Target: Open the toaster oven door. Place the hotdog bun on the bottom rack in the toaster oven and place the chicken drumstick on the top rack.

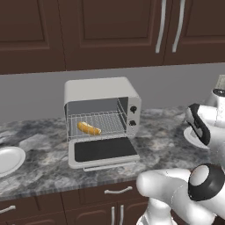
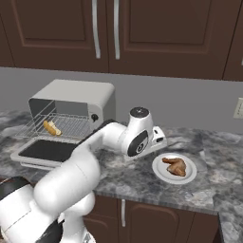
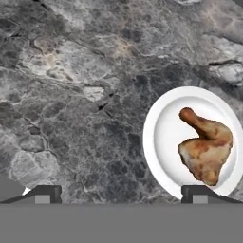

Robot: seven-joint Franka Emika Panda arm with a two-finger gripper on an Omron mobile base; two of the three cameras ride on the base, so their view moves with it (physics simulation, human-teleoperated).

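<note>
The tool (image 3: 121, 192) hangs above the marble tabletop (image 3: 71, 95) with its jaws wide apart and nothing between them. In the hand view the chicken drumstick (image 3: 206, 149) lies on a white plate (image 3: 159, 137) at about 3 o'clock, one fingertip (image 3: 199, 192) just over the plate's near rim. The toaster oven (image 1: 103, 116) stands with its door (image 1: 103, 151) dropped flat, and the hotdog bun (image 1: 89, 128) already rests on a wire rack (image 1: 99, 123) inside; which rack level it is I cannot tell.

The likely trouble: the tool is off to one side of the drumstick, so closing from here would catch the plate's edge or nothing. The meat is lumpy, tapering to a thin bone end, so a pinch there could let it swing or slip out. Carrying it over, it could strike the open door or be set on the bun's rack instead of the top one.

A second white plate (image 1: 9, 159) sits at 9 o'clock in the left base view, well apart from the oven. Dark cabinets (image 2: 118, 33) hang above.
</note>
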